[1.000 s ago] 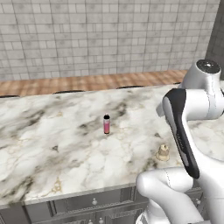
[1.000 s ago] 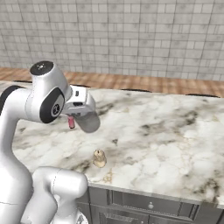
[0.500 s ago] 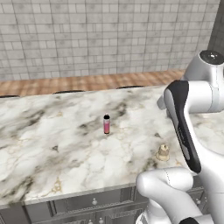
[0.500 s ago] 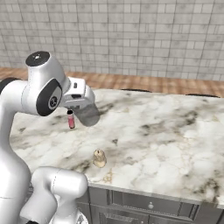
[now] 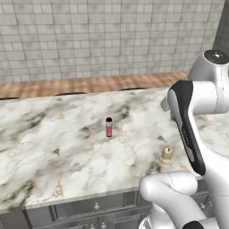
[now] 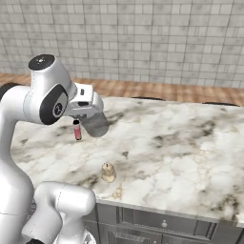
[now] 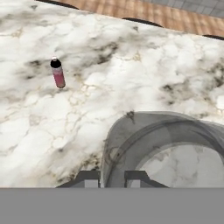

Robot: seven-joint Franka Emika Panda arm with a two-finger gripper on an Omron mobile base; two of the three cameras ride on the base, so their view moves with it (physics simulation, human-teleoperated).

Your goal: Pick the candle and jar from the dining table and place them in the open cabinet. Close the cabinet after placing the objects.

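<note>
The marble table (image 5: 53, 152) carries a pink bottle (image 5: 108, 127) standing upright mid-slab and the candle (image 5: 167, 155) nearer the front edge, well apart.

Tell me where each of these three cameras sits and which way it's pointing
Left base view: behind the arm's left, facing over the dining table; arm at right.
Right base view: behind its right; arm at left, gripper shut on the jar.
Hand view: looks down past the fingertips into the jar.
Both base views share the candle and pink bottle.
</note>
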